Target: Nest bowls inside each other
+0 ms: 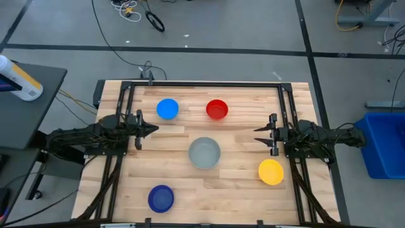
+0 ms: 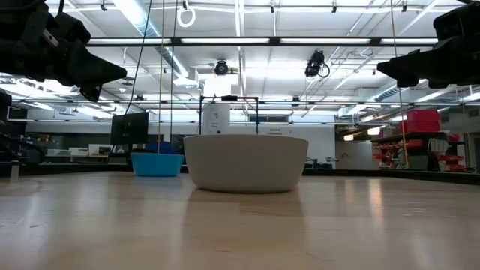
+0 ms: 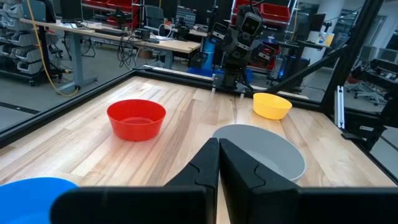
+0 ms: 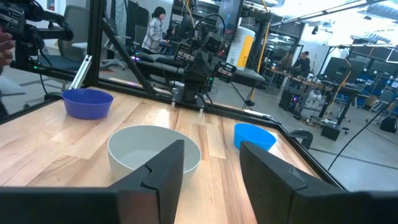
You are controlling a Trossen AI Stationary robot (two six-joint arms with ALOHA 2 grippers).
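While five bowls dot the wooden table, left fingers pressed together, right fingers spread.

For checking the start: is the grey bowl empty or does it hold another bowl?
Empty. The grey bowl shows only its bare inside from above, upright.

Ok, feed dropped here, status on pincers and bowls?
Left pincer shut, right pincer open, both empty. Five bowls apart, grey bowl central. Nothing in the way.
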